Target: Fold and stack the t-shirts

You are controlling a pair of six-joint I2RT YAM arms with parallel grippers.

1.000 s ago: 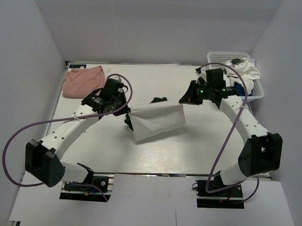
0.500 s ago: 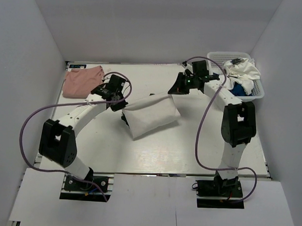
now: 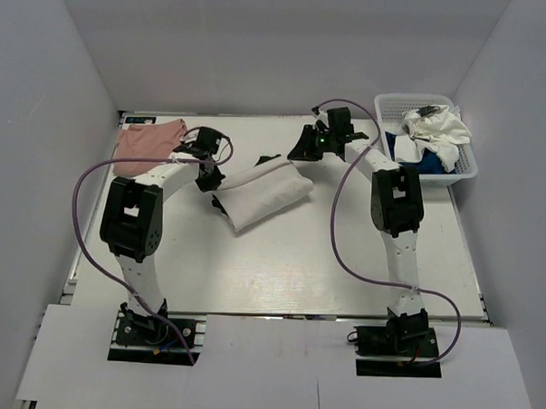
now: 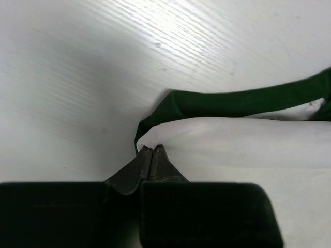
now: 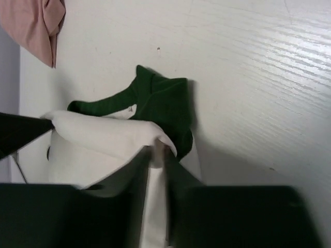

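Observation:
The white t-shirt with dark green sleeves (image 3: 260, 193) lies half-folded in the middle of the table, its near part doubled toward the back. My left gripper (image 3: 211, 176) is shut on its left corner (image 4: 151, 138). My right gripper (image 3: 302, 151) is opening at its right corner (image 5: 161, 144). A green sleeve (image 3: 268, 159) pokes out behind the fold and shows in the right wrist view (image 5: 155, 101). The salmon-pink t-shirt (image 3: 147, 145) lies at the back left. A plain white t-shirt (image 3: 437, 130) and a royal blue one (image 3: 418, 158) sit in the basket.
The white lattice basket (image 3: 465, 172) stands at the back right corner. White walls enclose the table (image 3: 279, 268) on three sides. Purple cables loop off both arms above the table.
Both grippers carried the shirt's near edge toward the back of the table, folding the white cloth over itself; the bundle now lies shorter and farther back, and both arms are reaching forward with bent elbows.

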